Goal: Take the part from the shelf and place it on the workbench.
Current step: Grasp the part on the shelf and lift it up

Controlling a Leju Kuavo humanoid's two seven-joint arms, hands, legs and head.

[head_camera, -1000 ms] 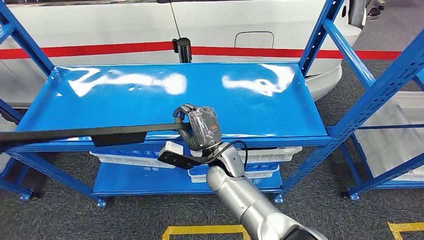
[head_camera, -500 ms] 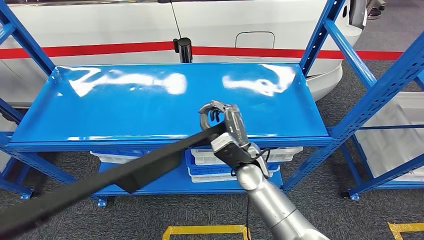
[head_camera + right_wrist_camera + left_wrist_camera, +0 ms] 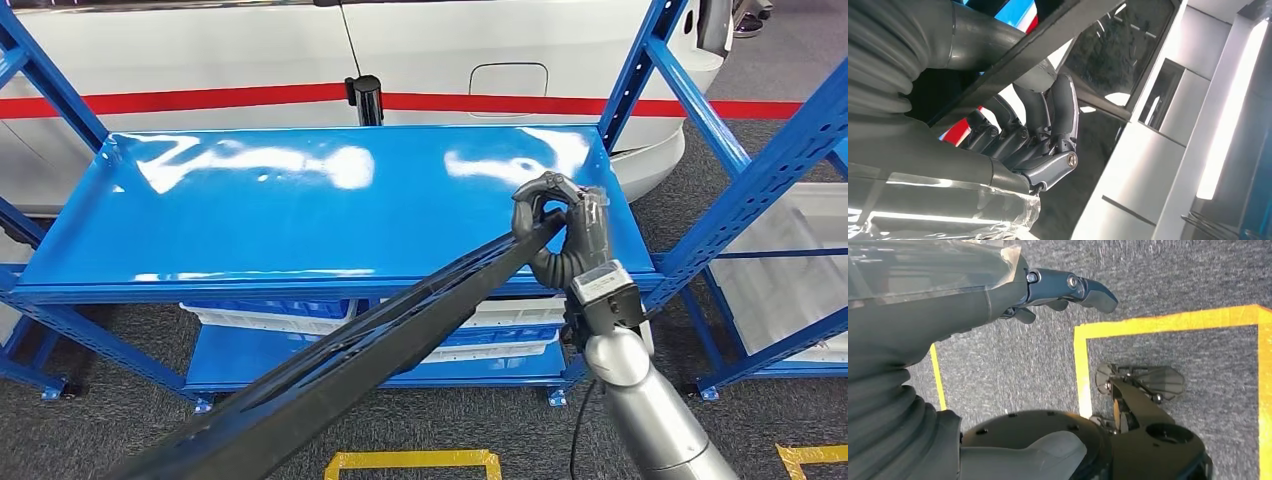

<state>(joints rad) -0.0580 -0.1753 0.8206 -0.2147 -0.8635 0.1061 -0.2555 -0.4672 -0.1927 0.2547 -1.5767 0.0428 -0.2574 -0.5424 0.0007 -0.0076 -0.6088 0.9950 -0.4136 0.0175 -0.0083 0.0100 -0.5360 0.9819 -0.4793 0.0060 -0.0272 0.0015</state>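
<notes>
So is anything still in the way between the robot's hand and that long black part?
No. The right hand already grips the long black part at its end, over the blue shelf. The workbench isn't visible, so that path can't be judged.

A blue steel rack with a glossy shelf stands on dark grey carpet, pale crates stacked on its lower level. Behind it, a white car body with a red stripe. Yellow floor tape lies nearest us. Ceiling lights glare off the shelf.
</notes>
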